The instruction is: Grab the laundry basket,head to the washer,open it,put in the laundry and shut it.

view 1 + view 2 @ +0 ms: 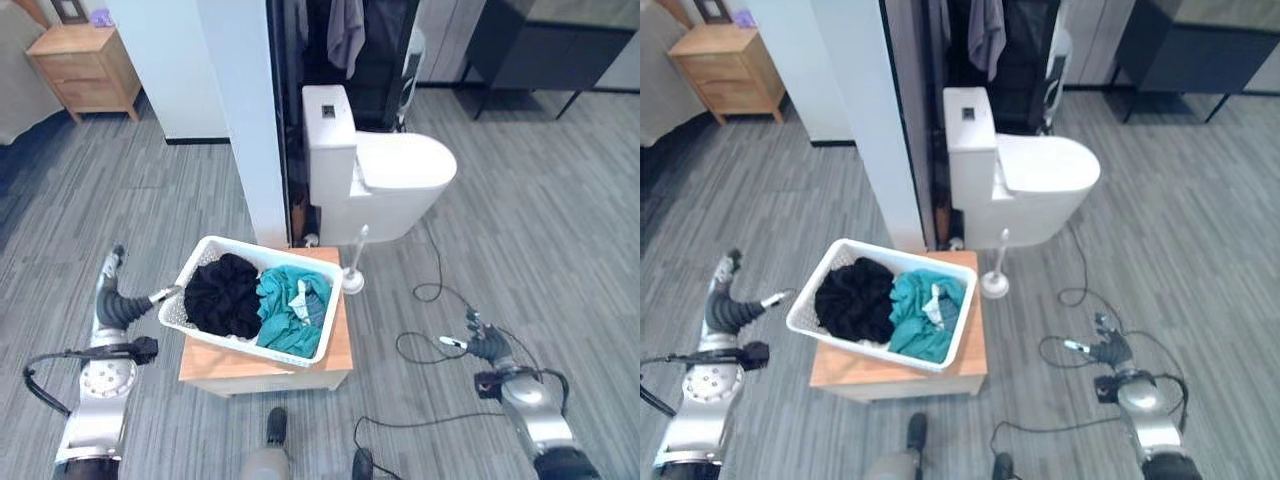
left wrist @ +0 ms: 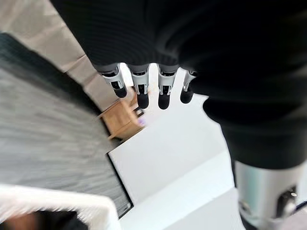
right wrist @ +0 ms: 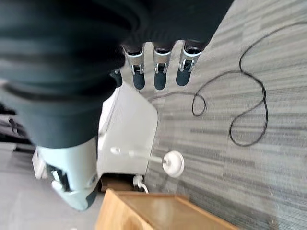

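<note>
My left hand [image 1: 112, 290]: fingers relaxed, holding nothing, just beside the basket's rim
My right hand [image 1: 482, 343]: fingers loose, empty, well apart from the basket
Laundry basket [image 1: 190, 277]: white perforated plastic, rectangular, between my hands on a low wooden desk [image 1: 338, 352]
Laundry: crumpled black cloth [image 1: 222, 295], teal cloth [image 1: 292, 310] beside it

The laundry basket [image 1: 200, 262] sits on a low wooden table [image 1: 340, 345], clothes [image 1: 258, 300] inside. Behind the table stands a toilet [image 1: 385, 180], with a toilet brush [image 1: 354, 272] between them. Left of the basket hangs the left hand [image 1: 112, 290]; well right, the right hand [image 1: 482, 343].
</note>
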You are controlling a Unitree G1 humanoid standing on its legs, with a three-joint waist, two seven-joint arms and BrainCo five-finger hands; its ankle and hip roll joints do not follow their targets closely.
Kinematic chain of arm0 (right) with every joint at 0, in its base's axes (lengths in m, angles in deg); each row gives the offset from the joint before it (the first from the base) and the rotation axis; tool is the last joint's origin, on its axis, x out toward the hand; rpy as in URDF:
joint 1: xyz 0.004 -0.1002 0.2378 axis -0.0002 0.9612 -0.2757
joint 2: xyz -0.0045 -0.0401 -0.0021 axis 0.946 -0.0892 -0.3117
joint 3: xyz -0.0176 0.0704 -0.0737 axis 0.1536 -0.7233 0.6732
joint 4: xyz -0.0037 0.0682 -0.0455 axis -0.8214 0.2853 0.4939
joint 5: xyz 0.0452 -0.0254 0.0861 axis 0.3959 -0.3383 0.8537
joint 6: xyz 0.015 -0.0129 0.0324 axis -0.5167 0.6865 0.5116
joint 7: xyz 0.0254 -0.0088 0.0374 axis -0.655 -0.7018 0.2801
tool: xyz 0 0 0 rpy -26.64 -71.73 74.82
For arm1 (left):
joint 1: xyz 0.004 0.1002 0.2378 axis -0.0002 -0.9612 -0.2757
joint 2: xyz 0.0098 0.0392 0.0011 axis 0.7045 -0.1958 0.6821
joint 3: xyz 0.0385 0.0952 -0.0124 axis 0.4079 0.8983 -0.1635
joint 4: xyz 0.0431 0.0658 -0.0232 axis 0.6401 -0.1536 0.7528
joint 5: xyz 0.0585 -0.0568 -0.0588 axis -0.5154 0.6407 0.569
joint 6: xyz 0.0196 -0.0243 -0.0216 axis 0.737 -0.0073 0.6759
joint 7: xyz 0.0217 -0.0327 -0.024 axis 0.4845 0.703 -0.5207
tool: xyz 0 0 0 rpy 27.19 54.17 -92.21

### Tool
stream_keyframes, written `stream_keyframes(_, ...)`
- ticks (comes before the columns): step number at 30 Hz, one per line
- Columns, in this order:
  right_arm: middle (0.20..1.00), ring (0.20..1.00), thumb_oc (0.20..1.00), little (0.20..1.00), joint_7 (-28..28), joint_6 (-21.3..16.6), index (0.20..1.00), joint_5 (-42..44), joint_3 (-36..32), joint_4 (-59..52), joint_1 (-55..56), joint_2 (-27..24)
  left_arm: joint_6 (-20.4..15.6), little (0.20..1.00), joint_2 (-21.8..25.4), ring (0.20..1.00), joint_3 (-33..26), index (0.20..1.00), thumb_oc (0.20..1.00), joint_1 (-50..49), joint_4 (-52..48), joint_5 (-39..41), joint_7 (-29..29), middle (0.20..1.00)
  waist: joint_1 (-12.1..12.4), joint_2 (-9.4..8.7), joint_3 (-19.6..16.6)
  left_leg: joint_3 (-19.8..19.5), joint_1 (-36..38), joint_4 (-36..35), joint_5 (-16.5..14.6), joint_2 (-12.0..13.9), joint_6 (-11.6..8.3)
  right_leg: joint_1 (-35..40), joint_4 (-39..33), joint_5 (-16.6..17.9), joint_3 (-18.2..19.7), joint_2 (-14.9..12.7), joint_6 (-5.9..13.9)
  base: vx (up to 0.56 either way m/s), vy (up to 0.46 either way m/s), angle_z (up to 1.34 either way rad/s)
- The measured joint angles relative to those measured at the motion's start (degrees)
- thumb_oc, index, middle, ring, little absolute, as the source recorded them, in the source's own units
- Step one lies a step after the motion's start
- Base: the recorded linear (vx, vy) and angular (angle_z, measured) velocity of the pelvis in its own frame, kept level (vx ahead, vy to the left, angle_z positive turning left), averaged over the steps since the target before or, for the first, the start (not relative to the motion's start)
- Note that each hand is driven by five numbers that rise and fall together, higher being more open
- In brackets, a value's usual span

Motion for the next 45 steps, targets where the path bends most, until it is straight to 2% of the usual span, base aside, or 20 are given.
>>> stream_keyframes(3,1.0,1.0,1.0,1.0,-1.0,0.5,1.0,0.1,3.3,1.9,-5.2,-0.3,0.3,1.0,0.7,1.0,1.0,1.0,1.0,4.0,1.2,0.1,0.0,1.0,0.3,0.11,1.1,0.0,-2.0,0.0,1.0,0.3,-0.25,-2.1,0.0,0.6,0.0,0.4,-0.09,-0.08,0.024,-0.01)
stream_keyframes(7,1.0,1.0,1.0,1.0,-1.7,1.6,1.0,0.9,6.3,3.2,-14.1,0.1,1.6,1.0,4.4,1.0,3.3,1.0,1.0,12.6,3.5,0.0,-0.1,1.0,0.6,0.27,4.9,-0.2,-4.2,0.0,2.0,0.8,-0.39,-4.3,0.0,1.7,0.0,0.8,-0.17,-0.07,0.029,-0.02)
stream_keyframes(9,1.0,1.0,1.0,1.0,-2.6,1.9,1.0,1.7,7.4,3.3,-18.5,1.1,2.7,1.0,7.1,1.0,5.9,1.0,1.0,19.6,8.3,0.0,-0.9,1.0,0.7,0.73,7.5,-0.1,-5.2,0.0,2.6,0.9,-0.31,-5.5,0.0,2.2,0.1,0.9,-0.04,-0.08,0.035,-0.01)
stream_keyframes(11,1.0,1.0,1.0,1.0,-3.0,2.4,1.0,2.1,10.9,3.3,-20.7,1.2,3.8,1.0,8.8,1.0,10.0,1.0,1.0,27.6,17.5,0.1,-2.8,1.0,0.8,0.93,7.7,-0.1,-6.6,0.0,2.9,1.0,-0.3,-6.7,0.0,2.4,0.1,1.0,-0.02,-0.06,0.019,-0.02)
stream_keyframes(12,1.0,1.0,1.0,1.0,-3.2,2.7,1.0,2.8,13.3,3.2,-23.2,1.7,5.5,1.0,11.5,1.0,13.7,1.0,1.0,34.6,24.4,0.2,-3.7,1.0,0.6,0.84,9.2,-0.1,-7.1,0.0,3.3,1.1,-0.19,-7.2,0.0,2.7,0.2,1.2,-0.07,-0.06,0.026,-0.05)
stream_keyframes(14,1.0,1.0,1.0,1.0,-3.9,2.7,1.0,3.9,13.6,1.4,-24.9,2.7,6.2,1.0,13.4,1.0,15.2,1.0,1.0,40.8,27.4,0.4,-5.5,1.0,-0.1,0.73,11.8,-0.1,-7.8,0.0,3.5,1.2,-0.28,-7.9,0.0,3.0,0.2,1.3,-0.1,-0.06,0.028,-0.03)
stream_keyframes(16,1.0,1.0,1.0,1.0,-4.3,2.7,1.0,4.0,14.3,0.6,-25.4,2.8,6.6,1.0,14.4,1.0,16.4,1.0,1.0,44.4,29.7,0.7,-6.3,1.0,-0.3,0.71,13.3,-0.1,-8.2,0.1,3.6,1.2,-0.18,-8.4,0.0,3.2,0.2,1.3,-0.1,-0.02,0.013,-0.01)
stream_keyframes(18,1.0,1.0,1.0,1.0,-4.7,2.7,1.0,4.5,16.0,-1.1,-25.5,3.3,7.1,1.0,16.2,1.0,19.5,1.0,1.0,49.6,36.1,1.4,-7.2,1.0,-0.7,0.68,14.2,-0.1,-8.9,0.1,3.8,1.2,-0.22,-9.1,0.0,3.2,0.2,1.3,-0.1,0.0,0.0,0.0)
stream_keyframes(26,1.0,1.0,1.0,1.0,-4.8,2.6,1.0,6.2,17.7,-4.0,-25.1,3.9,8.0,1.0,17.3,1.0,25.6,1.0,1.0,53.2,43.8,3.0,-6.9,1.0,-1.7,0.0,15.6,0.7,-9.1,0.1,3.8,1.6,-0.25,-9.6,0.0,3.3,0.1,1.5,-0.11,-0.01,0.002,-0.03)
stream_keyframes(28,1.0,1.0,1.0,1.0,-4.8,2.6,1.0,6.2,18.0,-5.2,-25.0,3.8,9.2,1.0,17.5,1.0,27.2,1.0,1.0,56.4,49.4,3.1,-6.8,1.0,-2.0,-0.25,15.8,1.0,-9.9,0.1,3.9,1.8,-0.48,-10.6,0.0,3.5,0.1,1.7,-0.27,-0.02,-0.02,-0.07)
stream_keyframes(32,1.0,1.0,1.0,1.0,-4.7,1.7,1.0,6.5,19.9,-9.2,-24.3,2.9,9.2,1.0,18.5,1.0,27.5,1.0,1.0,61.1,59.7,4.5,-6.9,1.0,-3.3,-0.21,16.5,1.3,-11.0,0.1,4.2,1.9,-0.77,-11.9,0.0,4.0,0.6,1.7,-0.14,-0.01,-0.018,-0.06)
stream_keyframes(39,1.0,1.0,1.0,1.0,-4.7,1.3,1.0,7.4,20.4,-12.4,-23.2,2.3,8.9,1.0,22.2,1.0,29.4,1.0,1.0,61.1,61.8,8.2,-5.5,1.0,-3.3,0.35,18.0,3.0,-12.2,0.1,4.2,2.0,-0.74,-13.9,0.0,4.5,2.1,1.6,-0.07,-0.01,-0.009,-0.1)
stream_keyframes(44,1.0,1.0,1.0,1.0,-4.6,0.2,1.0,8.5,21.0,-15.8,-21.8,1.9,8.8,1.0,22.5,1.0,29.7,1.0,1.0,60.8,64.6,9.8,-3.5,1.0,-4.0,0.22,18.7,3.6,-12.9,0.1,4.3,2.2,-0.74,-15.2,0.2,4.8,3.0,1.6,0.0,0.01,-0.002,-0.09)
stream_keyframes(45,1.0,1.0,1.0,1.0,-4.5,-0.6,1.0,8.5,21.4,-19.2,-20.1,0.7,8.6,1.0,22.5,1.0,29.7,1.0,1.0,60.6,66.7,9.8,-2.3,1.0,-4.4,0.22,18.7,3.7,-13.1,0.1,4.2,2.2,-0.74,-15.4,0.2,4.8,3.1,1.6,0.0,0.01,0.007,-0.04)
